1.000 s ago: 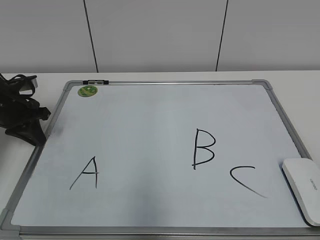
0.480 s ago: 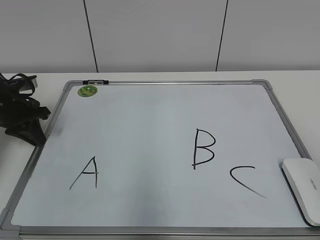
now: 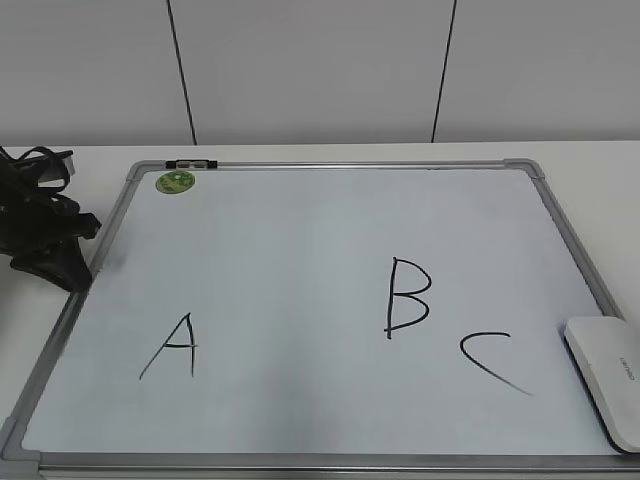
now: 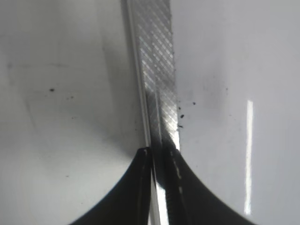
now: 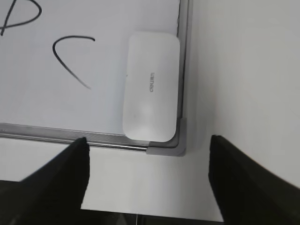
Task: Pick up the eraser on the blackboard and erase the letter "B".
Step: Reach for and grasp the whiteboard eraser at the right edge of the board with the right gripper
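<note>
While my right end effector (image 5: pixel 146 183) hangs wide above the eraser (image 5: pixel 151 86) at the desk's right front corner, grasping it comes next, so I must lower squarely over it.

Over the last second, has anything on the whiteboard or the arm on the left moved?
Nothing visibly changed. The eraser lies untouched at the whiteboard's near right corner, beside the C; the letter B and the A are intact. The left pincer sits shut at the board's left frame, and the right pincer is open short of the eraser.
</note>
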You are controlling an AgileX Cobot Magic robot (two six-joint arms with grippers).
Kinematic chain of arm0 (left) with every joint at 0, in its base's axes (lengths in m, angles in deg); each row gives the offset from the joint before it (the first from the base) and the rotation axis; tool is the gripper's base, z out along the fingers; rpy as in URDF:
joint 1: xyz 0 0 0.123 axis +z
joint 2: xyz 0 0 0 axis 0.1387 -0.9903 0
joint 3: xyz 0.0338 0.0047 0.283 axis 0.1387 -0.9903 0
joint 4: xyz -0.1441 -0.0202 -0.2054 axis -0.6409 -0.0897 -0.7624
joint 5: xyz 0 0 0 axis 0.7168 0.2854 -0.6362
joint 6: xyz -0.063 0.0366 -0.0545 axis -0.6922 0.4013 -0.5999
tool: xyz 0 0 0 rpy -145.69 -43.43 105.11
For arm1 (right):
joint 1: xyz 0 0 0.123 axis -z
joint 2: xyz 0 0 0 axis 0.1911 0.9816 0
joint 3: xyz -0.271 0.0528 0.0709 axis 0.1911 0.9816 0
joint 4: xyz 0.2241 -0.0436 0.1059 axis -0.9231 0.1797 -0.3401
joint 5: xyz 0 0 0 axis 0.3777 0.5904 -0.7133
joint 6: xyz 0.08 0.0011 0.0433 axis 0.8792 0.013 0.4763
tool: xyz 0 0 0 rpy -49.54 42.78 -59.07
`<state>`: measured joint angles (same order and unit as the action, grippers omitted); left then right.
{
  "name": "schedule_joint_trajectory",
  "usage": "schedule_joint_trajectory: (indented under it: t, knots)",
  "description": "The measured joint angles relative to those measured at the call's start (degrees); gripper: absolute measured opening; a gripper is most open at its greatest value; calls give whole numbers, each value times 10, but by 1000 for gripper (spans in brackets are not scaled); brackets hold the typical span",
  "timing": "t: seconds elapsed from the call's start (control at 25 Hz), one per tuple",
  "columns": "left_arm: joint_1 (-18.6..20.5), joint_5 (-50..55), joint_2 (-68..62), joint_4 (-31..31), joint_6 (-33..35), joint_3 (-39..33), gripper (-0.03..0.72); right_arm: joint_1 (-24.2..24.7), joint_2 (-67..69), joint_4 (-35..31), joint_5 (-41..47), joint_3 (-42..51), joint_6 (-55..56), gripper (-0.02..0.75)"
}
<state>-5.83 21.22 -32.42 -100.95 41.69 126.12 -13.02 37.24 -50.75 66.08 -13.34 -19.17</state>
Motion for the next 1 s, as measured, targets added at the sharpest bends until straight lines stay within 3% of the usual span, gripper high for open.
schedule_joint_trajectory:
  t: [0.44, 1.0]
  knots:
    - [0, 0, 0, -1, 0, 0, 38, 1, 261, -15, -56, -47, -5, 599]
    - [0, 0, 0, -1, 0, 0, 38, 2, 450, -9, -113, -63, 5, 610]
